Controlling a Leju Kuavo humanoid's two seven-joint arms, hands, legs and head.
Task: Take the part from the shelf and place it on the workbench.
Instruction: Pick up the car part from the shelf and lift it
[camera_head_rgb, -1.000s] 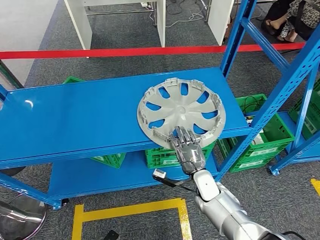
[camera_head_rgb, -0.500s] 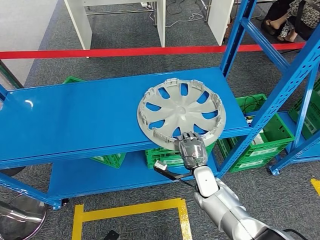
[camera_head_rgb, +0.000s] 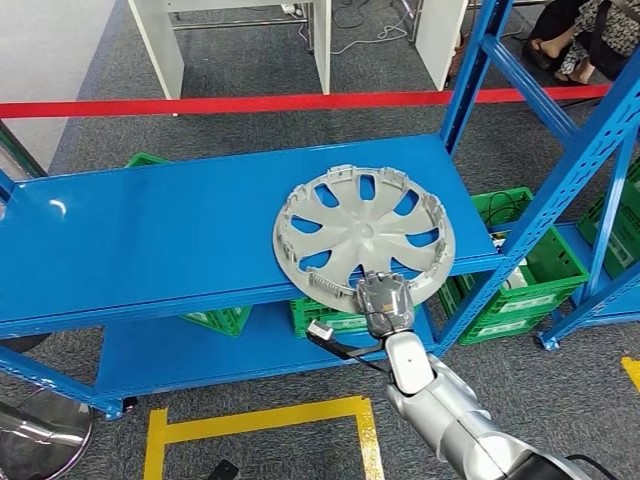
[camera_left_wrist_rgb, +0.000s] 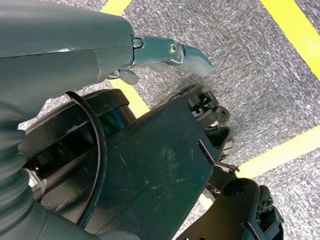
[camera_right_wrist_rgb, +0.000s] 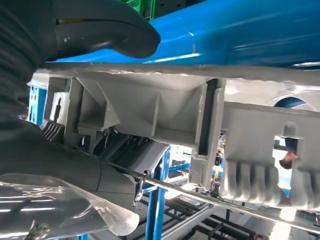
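- Where grey carpet meets red tape, one blue shelf (camera_head_rgb: 151, 240) carries one hubcap (camera_head_rgb: 364, 229) at its front right edge; the right hand (camera_head_rgb: 384, 301) grips its rim.
- Left hand (camera_left_wrist_rgb: 113, 45) hangs over carpet, holding nothing, fingers apart.
- Right wrist view: fingers (camera_right_wrist_rgb: 105, 25) clamp the hubcap's rim (camera_right_wrist_rgb: 158, 100).

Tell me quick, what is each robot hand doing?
Left robot hand: holds nothing, fingers out straight.
Right robot hand: gripping the silver wheel cover by its near rim.

No legible text, label, brand, number or sign is shown on any surface; raised marking on the wheel cover (camera_head_rgb: 364, 230) rim is too small to be read.
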